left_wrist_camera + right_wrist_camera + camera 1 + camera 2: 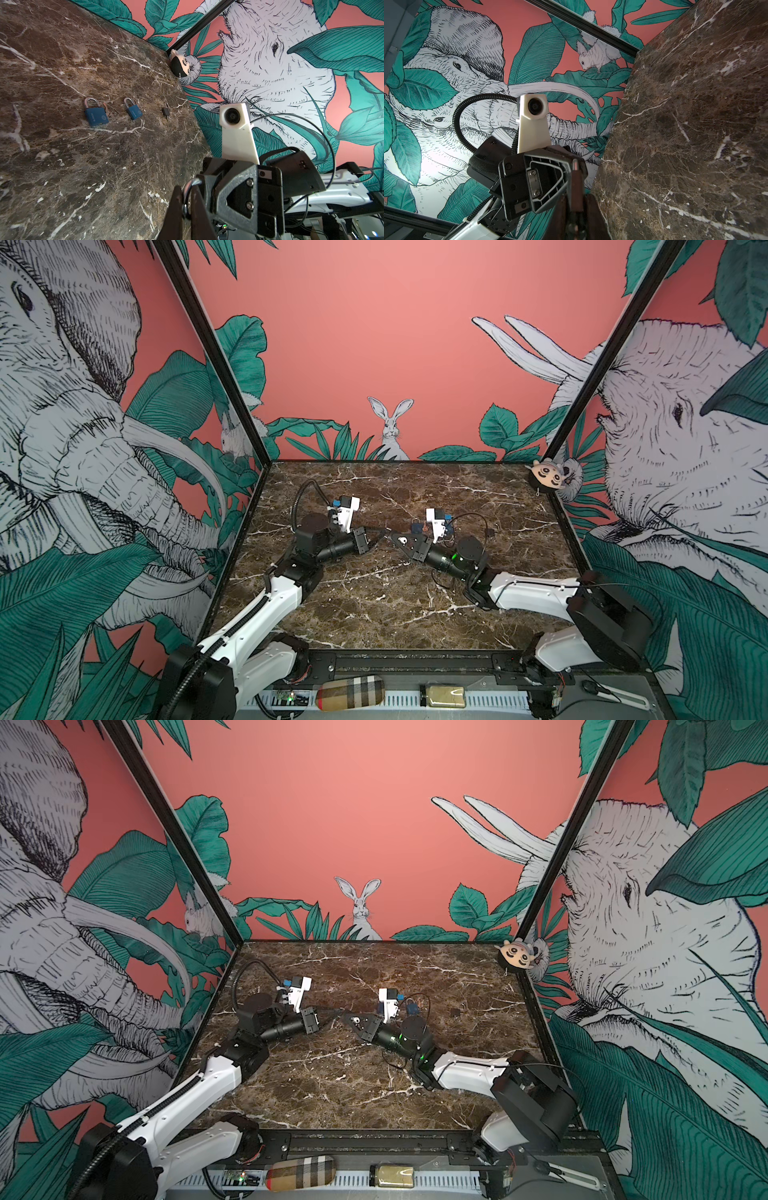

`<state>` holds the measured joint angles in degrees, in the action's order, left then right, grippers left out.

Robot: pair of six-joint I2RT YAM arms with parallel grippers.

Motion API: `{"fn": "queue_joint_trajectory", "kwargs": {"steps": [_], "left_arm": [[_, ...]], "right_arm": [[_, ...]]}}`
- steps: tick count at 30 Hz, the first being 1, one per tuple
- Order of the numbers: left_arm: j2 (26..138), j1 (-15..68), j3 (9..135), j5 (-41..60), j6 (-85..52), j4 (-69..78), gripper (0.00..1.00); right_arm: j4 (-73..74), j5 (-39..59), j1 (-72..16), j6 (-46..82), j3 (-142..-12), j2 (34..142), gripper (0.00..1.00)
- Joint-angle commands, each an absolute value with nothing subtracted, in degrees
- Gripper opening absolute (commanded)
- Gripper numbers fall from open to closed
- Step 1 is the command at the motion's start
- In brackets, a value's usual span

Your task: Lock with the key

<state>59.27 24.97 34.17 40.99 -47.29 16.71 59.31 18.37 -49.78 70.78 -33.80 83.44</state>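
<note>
Meeting tip to tip just beside the blue padlock [96, 114], both grippers hang well above the marble table [62, 166]. The left gripper [384, 534] is clamped on a silver loop [188, 192]. The right gripper [395, 536] has its jaws nearly together, on what I cannot tell. The reddish key [106, 108] lies ungripped just beside that padlock, with a second blue padlock [133, 110] and a black padlock [166, 112] farther out on the key's side.

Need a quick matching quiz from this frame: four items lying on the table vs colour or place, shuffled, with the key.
1 largest padlock
2 smallest padlock
3 key
4 plush toy

A in a corner of the table
B rust-brown
C blue
D all black

Pairs: 1-C, 2-D, 3-B, 4-A
</note>
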Motion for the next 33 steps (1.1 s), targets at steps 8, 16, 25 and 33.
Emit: {"fn": "queue_joint_trajectory", "kwargs": {"steps": [8,16,25,33], "left_arm": [[61.13,27.16,36.39,51.67,-49.38,18.87,0.00],[62.71,27.07,37.42,48.78,-47.22,15.30,0.00],[65.88,26.98,40.22,48.17,-47.09,14.94,0.00],[68.54,26.90,40.84,48.60,-48.79,17.28,0.00]], "right_arm": [[64.25,21.16,-50.71,70.05,-35.96,84.08,0.00],[63.39,20.13,-50.28,69.54,-34.40,81.97,0.00],[63.19,18.06,-49.24,69.25,-30.98,78.93,0.17],[64.67,17.29,-48.52,69.65,-28.16,77.39,0.33]]}}
